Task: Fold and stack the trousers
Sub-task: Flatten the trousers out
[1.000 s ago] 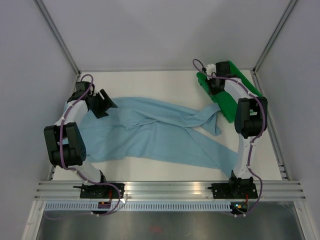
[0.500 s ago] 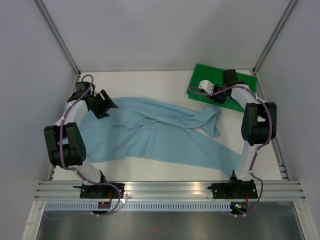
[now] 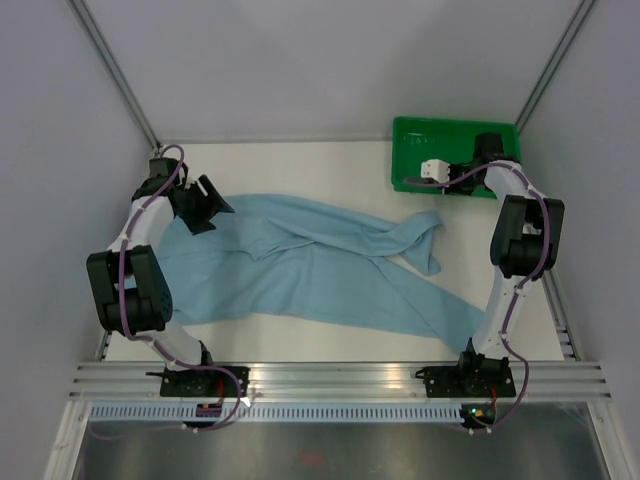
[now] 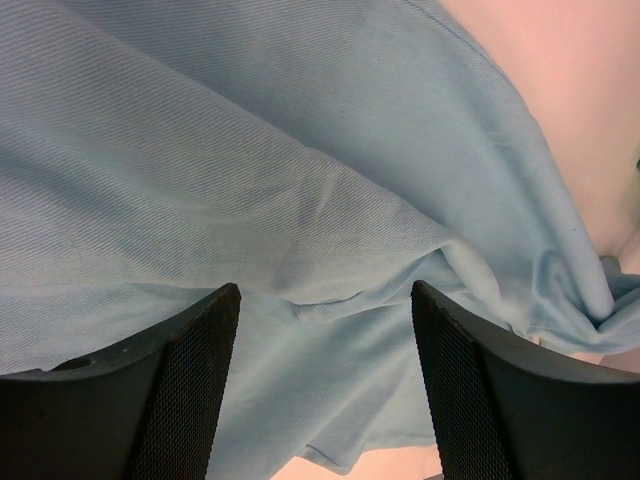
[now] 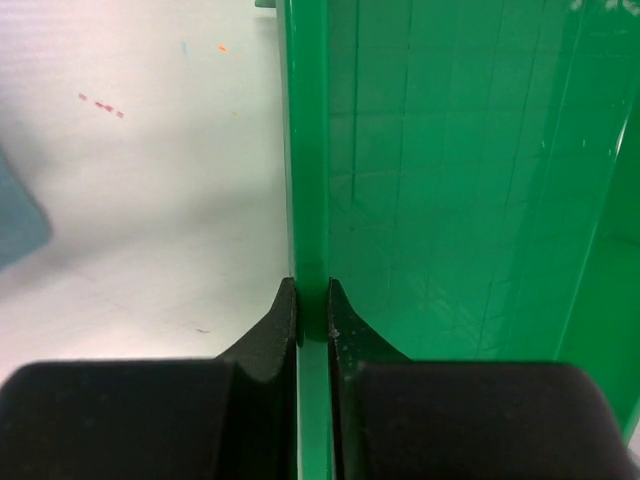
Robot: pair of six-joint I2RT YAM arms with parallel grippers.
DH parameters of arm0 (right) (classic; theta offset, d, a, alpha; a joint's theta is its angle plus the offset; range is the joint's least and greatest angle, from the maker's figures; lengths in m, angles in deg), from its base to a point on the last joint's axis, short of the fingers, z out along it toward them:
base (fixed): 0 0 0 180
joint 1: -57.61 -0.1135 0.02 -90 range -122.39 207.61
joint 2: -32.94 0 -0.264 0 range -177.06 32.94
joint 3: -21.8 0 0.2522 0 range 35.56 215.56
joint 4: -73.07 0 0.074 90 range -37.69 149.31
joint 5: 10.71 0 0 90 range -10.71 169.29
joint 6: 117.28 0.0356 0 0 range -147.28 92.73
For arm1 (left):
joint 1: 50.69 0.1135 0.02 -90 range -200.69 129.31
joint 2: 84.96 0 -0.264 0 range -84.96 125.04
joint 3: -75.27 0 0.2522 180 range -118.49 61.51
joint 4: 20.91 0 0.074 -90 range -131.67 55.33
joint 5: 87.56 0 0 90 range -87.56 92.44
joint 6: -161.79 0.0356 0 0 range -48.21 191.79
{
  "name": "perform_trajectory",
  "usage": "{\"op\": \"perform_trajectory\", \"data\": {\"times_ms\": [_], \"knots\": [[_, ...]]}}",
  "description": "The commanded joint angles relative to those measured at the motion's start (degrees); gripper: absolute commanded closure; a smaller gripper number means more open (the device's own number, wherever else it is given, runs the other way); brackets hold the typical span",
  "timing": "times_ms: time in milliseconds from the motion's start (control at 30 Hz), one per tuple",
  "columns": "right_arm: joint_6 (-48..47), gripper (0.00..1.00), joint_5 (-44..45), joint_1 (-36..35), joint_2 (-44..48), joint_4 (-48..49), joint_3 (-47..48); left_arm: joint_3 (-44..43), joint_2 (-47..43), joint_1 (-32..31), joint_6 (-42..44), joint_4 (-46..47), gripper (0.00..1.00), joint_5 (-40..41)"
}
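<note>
The light sky-blue trousers point(image 3: 320, 265) lie spread and rumpled across the table, their legs running toward the right. My left gripper point(image 3: 212, 205) hovers open over their left end. In the left wrist view its fingers frame creased blue cloth point(image 4: 250, 150), and the left gripper point(image 4: 322, 288) holds nothing. My right gripper point(image 3: 440, 185) is at the back right, shut on the near rim of the green tray point(image 3: 420, 135). In the right wrist view the right gripper point(image 5: 312, 300) pinches the tray's rim point(image 5: 305, 150) between both jaws.
The green tray sits square in the back right corner, close to the frame posts and walls. One trouser leg end point(image 3: 430, 235) lies just in front of it. Bare white table point(image 5: 150, 200) shows left of the rim.
My right gripper has swung the green tray from a slanted position to square against the back right corner. The left arm and the trousers have barely moved.
</note>
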Motion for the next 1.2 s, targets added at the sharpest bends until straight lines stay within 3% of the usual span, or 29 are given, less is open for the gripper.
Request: {"op": "perform_trajectory", "data": {"times_ms": [0, 167, 200, 233, 333, 433, 467, 533, 667, 767, 800, 900, 933, 967, 1067, 1133, 1167], "knots": [[-7.98, 0.82, -4.35, 1.15, -1.97, 2.15, 3.13, -2.58, 0.27, 0.06, 0.22, -1.81, 0.25, 1.73], [-5.09, 0.74, -5.05, 1.15, -2.33, 3.47, 2.26, -3.63, 0.54, 0.06, 0.74, -3.04, 0.25, 2.43], [-4.39, 0.22, -5.14, 1.15, -1.98, 3.38, 1.99, -3.72, 0.62, 0.06, 0.74, -3.04, 0.25, 2.34], [-2.64, 0.02, -5.05, 1.15, -0.93, 4.51, 1.55, -3.64, 0.62, 0.06, 0.74, -3.04, 0.25, 2.26], [3.59, 0.02, -5.58, 1.24, 1.97, 8.28, 1.11, -3.37, 0.45, 0.06, 0.66, -2.78, 0.25, 1.91], [22.19, 0.02, -5.67, 1.15, 5.83, 17.56, 3.65, -2.76, 0.27, 0.15, 0.57, -2.17, 0.25, 0.59], [37.91, 0.02, -2.45, 1.15, 6.89, 21.79, 5.14, -2.76, 0.27, 0.06, 0.57, -2.16, 0.25, 0.41], [51.37, 0.02, 4.83, 1.06, 8.83, 29.65, 7.95, -2.67, -0.16, 0.06, 0.83, -1.99, 0.25, 0.23], [74.99, 0.02, 9.97, 0.98, 14.7, 26.42, 20.06, -2.06, -1.83, 0.06, 2.58, -1.37, 0.25, 0.67], [89.71, 0.02, 13.75, 1.06, 19.88, 19.74, 22.47, -1.18, -4.03, -0.03, 3.73, -0.58, 0.25, 0.94], [99.76, 0.02, 13.93, 0.98, 21.74, 17.73, 20.73, -0.91, -4.73, -0.11, 4.43, -0.49, 0.25, 0.94], [112.04, 0.02, 12.45, 0.36, 30.24, 15.43, 7.66, -0.47, -7.72, -0.55, 5.84, -0.49, 0.25, 1.28], [118.51, 0.02, 15.48, 0.1, 32.63, 14.03, 3.79, -0.47, -9.03, -0.82, 6.02, -0.75, 0.25, 1.72], [121.28, 0.02, 16.82, -0.17, 34.83, 12.62, -4.26, -0.39, -9.74, -1.69, 6.19, -0.84, 0.25, 1.9], [129.11, 0.02, 26.49, -0.17, 41.87, 2.0, -16.79, -0.73, -11.85, -3.62, 6.28, -1.37, 0.25, 1.73], [132.97, 0.02, 29.47, -0.17, 47.99, 0.66, -23.9, -1.35, -12.56, -4.59, 6.11, -1.9, 0.25, 1.12], [139.95, 0.02, 29.23, -0.17, 50.56, 1.79, -31.86, -1.44, -13.43, -5.56, 6.02, -2.07, 0.25, 0.85]]}}
